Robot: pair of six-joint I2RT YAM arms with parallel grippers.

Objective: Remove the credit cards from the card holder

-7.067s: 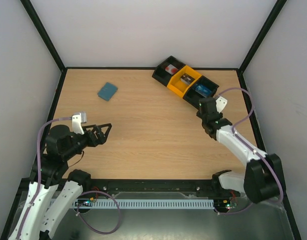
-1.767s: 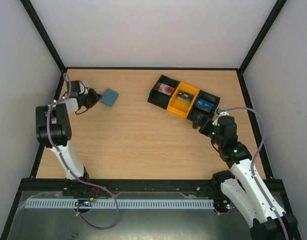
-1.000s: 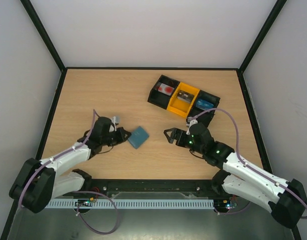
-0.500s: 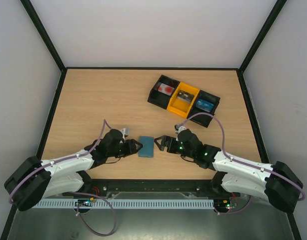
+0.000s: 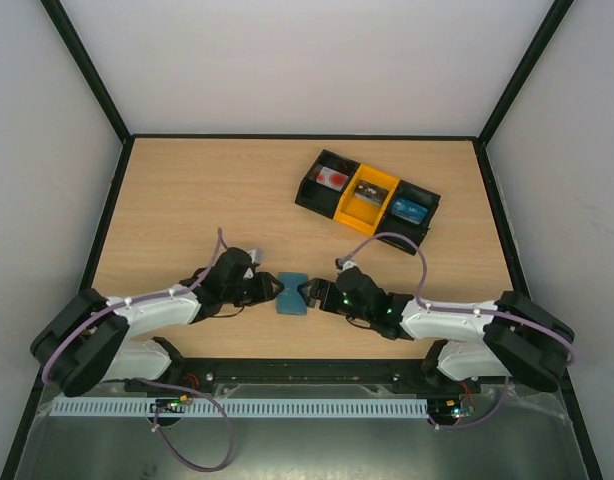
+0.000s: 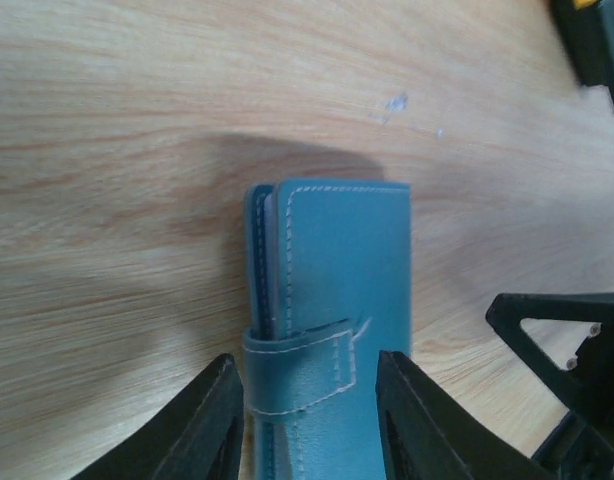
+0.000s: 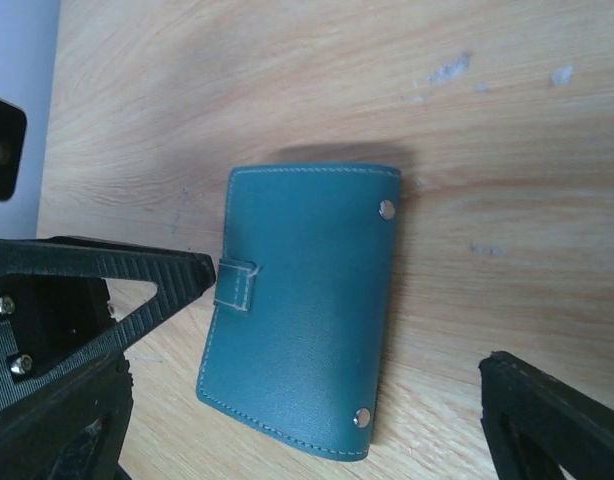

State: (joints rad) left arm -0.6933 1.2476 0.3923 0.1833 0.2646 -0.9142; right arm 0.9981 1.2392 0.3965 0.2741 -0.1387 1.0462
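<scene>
Dusty teal-blue card holder [image 5: 291, 295], pale stitching, silver studs; table [image 5: 187, 200] shows light wood grain. Far-right tray [image 5: 313, 204] is black, middle bin yellow; inside, white card [image 5: 334, 178] with red marks, blue card [image 5: 409, 208].

Both arms lay low and stretched inward, meeting near the middle! The left arm [image 5: 152, 303] ran out from its base with the forearm nearly level, and the left gripper [image 5: 274, 289] pointed right, jaws partway apart. The right arm [image 5: 442, 320] mirrored it, and the right gripper [image 5: 310, 293] pointed left with jaws spread wide. The two sets of fingertips faced each other, close but not touching.
</scene>
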